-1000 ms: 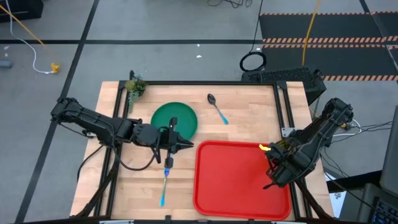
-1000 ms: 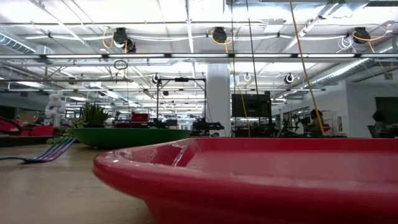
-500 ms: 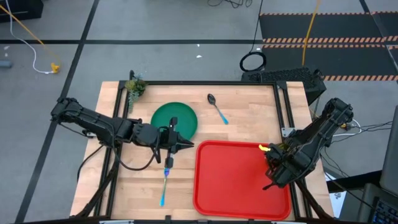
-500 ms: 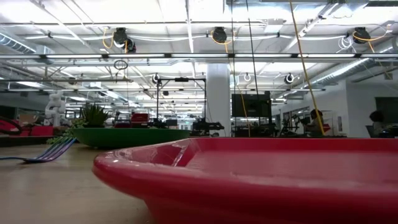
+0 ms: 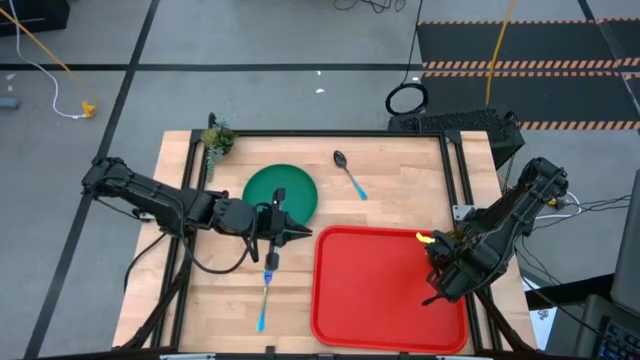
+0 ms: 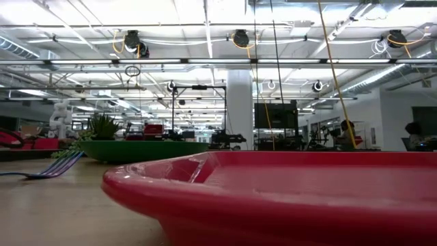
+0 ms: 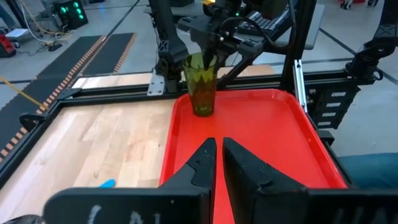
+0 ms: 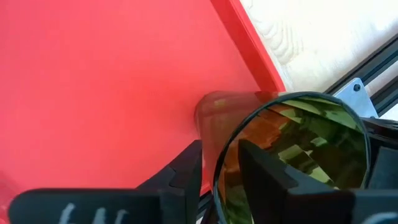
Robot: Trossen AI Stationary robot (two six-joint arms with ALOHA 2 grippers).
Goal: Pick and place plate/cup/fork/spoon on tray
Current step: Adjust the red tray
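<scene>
The olive-green cup stands upright on its base on the red tray, near the tray's right edge. My right gripper is opening at its rim from above; in the high view the arm hides the cup. My left gripper is shut and empty, hovering by the tray's left edge, pointing toward the cup. The dark-green plate lies flat on the table behind it. The fork lies on the table left of the tray. The spoon lies at the far middle. My right gripper has let go of the cup's rim, on the side toward the table's near edge. One finger is inside the cup and one outside, the wall between them. The fingers point down from above. The cup is upright, its base on the tray.
A small plant stands at the table's far left corner. A dark frame rail runs along the table's right edge. The tray's floor between the cup and my left gripper is bare.
</scene>
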